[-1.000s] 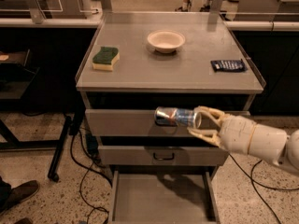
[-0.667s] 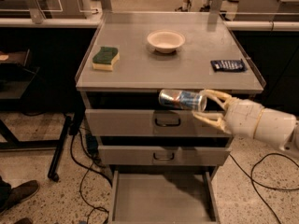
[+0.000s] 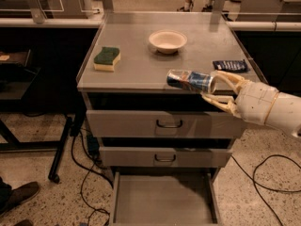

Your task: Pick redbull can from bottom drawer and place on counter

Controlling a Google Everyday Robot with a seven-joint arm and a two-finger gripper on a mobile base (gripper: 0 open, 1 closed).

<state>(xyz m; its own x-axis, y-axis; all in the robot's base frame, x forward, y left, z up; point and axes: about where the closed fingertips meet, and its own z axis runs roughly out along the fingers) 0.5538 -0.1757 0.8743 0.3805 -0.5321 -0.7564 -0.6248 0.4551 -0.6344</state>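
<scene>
While hand (image 3: 210,87) grips redbull can (image 3: 188,80) sideways | over counter (image 3: 141,67) front edge | label unreadable

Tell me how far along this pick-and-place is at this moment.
Done: the redbull can is out of the bottom drawer, which stands open with nothing visible inside. In hand: the end effector grips the can on its side, at the right front edge of the counter, apparently in the air. Left: carry it over the counter, set it down and let go.

gripper (image 3: 210,85), redbull can (image 3: 189,80) at counter (image 3: 141,74) front | bowl (image 3: 168,41), sponge (image 3: 107,59), packet (image 3: 229,65) behind — middle seemingly free
</scene>
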